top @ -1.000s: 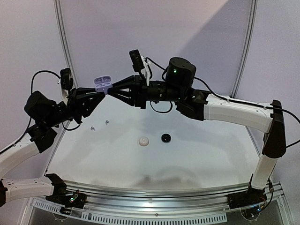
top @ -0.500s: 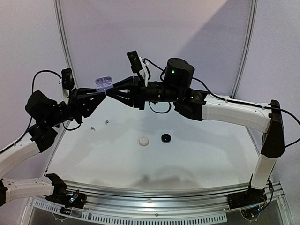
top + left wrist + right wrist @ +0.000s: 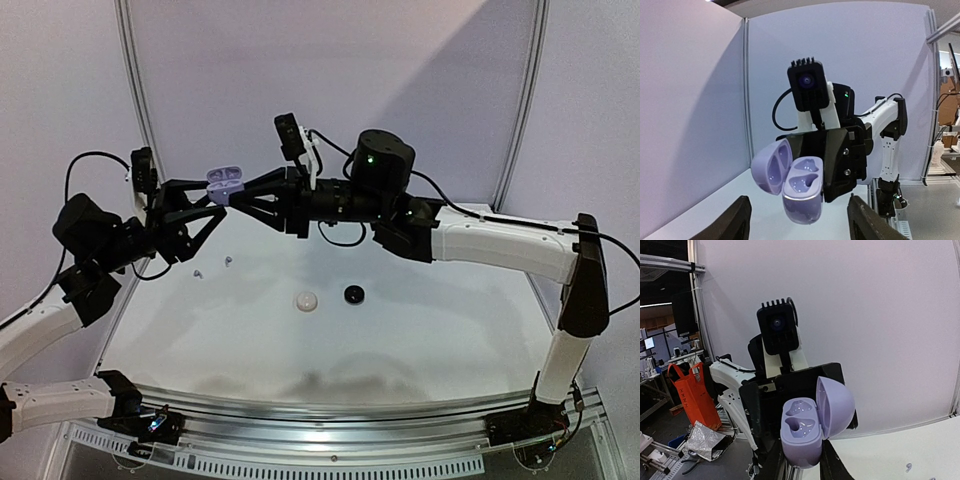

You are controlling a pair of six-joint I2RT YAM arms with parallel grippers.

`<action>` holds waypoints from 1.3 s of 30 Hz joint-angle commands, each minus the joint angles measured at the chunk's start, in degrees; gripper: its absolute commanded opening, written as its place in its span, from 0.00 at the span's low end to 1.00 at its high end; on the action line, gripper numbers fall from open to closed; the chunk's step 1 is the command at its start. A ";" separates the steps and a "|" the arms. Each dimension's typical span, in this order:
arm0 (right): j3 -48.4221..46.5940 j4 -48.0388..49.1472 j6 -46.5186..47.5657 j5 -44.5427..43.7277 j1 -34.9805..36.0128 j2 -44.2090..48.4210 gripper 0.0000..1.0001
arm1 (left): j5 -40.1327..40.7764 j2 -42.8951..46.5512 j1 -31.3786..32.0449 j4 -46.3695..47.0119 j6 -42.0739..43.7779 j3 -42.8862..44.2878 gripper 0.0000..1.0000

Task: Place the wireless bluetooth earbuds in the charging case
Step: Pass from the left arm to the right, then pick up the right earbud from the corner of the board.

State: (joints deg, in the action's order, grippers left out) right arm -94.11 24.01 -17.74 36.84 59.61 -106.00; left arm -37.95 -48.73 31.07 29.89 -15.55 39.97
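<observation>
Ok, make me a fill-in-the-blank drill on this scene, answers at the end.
The right hand grips the lavender case in the air, while the left hand stands ____.
Both sockets in the case are ____.
On the table lie ____ tiny earbuds, left of the white puck.
Missing words: open; empty; two.

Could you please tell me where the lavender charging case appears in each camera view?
Top external: charging case upper left of centre, in mid-air.
Left wrist: lower centre, lid open.
Right wrist: lower centre, lid open.
Shared landmark: the white table.
</observation>
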 commanded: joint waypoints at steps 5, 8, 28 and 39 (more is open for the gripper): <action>4.58 2.80 1.74 -7.78 -0.96 4.42 0.00 | 5.92 2.19 -0.35 -9.54 6.10 -1.04 0.72; 5.24 3.01 2.08 -9.23 -1.37 4.85 0.00 | 8.96 2.25 -0.75 -12.09 5.80 -0.35 0.73; 11.73 -4.22 9.53 -23.35 -3.89 9.82 0.00 | 43.11 -31.04 -24.94 -71.87 9.32 31.81 0.70; 13.66 -6.34 9.04 -24.86 -3.87 11.28 0.00 | 43.33 -52.45 -30.02 -68.17 -7.75 38.01 0.69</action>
State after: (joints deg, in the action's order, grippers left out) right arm -81.56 19.14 -8.88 13.63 55.92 -97.78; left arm 5.17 -97.93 0.49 -39.16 -16.75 74.39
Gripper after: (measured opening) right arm 0.199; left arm 0.693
